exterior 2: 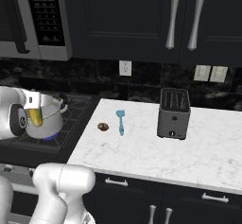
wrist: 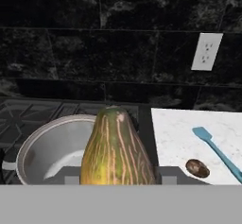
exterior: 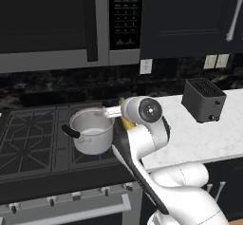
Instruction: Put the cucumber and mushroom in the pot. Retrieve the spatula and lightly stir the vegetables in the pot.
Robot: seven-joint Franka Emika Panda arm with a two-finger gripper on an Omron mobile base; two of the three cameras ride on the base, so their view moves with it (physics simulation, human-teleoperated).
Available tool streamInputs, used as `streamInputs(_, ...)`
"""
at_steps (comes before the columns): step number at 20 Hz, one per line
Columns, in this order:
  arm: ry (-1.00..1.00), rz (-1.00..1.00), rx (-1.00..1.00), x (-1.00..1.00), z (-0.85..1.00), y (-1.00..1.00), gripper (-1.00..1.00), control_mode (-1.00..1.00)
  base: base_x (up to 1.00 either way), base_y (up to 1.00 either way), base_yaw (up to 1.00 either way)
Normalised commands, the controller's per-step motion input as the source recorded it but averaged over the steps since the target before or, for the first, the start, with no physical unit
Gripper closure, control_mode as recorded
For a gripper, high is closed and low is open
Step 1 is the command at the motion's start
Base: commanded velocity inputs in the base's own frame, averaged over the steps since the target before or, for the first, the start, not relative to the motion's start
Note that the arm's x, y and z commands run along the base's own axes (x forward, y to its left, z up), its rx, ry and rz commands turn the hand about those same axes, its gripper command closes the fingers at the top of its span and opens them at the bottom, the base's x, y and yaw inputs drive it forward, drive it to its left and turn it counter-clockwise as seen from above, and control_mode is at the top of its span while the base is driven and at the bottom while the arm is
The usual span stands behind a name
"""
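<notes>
pincer point(wrist: 116, 178): clamped on cucumber, seen close in hand view; tips mostly hidden behind it
cucumber point(wrist: 115, 147): held in the air, just beside pot rim on its surface side, not yet over the opening as far as hand view tells
pot point(exterior: 91, 130): on stove burner, left of surface edge; inside looks bare steel, nothing in it yet
mushroom point(exterior 2: 103, 126): on surface, right of pot, well apart from it, untouched
spatula point(exterior 2: 120, 121): on surface, just right of mushroom, lying flat, blade toward the wall
toaster point(exterior 2: 173, 113): farther right of pot, beyond spatula, out of the way
done: cucumber picked up, carried nearly to pot
left: drop cucumber in pot; fetch mushroom, drop it in; grab spatula; stir lightly
progress, judged: early, roughly first quarter; no item delivered
next, judged: shift a bit farther over pot opening before release, else cucumber may clip rim and land on stove
</notes>
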Motion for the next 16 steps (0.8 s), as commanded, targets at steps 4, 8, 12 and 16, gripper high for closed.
streamInputs(4,-0.01,0.0,0.0,0.19,0.0,0.54,1.0,-1.0,0.0,0.0,0.0)
streamInputs(8,-0.01,0.0,0.0,0.11,0.0,0.47,1.0,-1.0,0.0,0.0,0.0)
streamInputs(12,-0.03,0.0,0.0,0.0,0.02,0.35,1.0,-1.0,0.0,0.0,0.0)
streamInputs(16,-0.04,0.0,-0.01,0.09,0.09,0.28,1.0,-1.0,0.0,0.0,0.0)
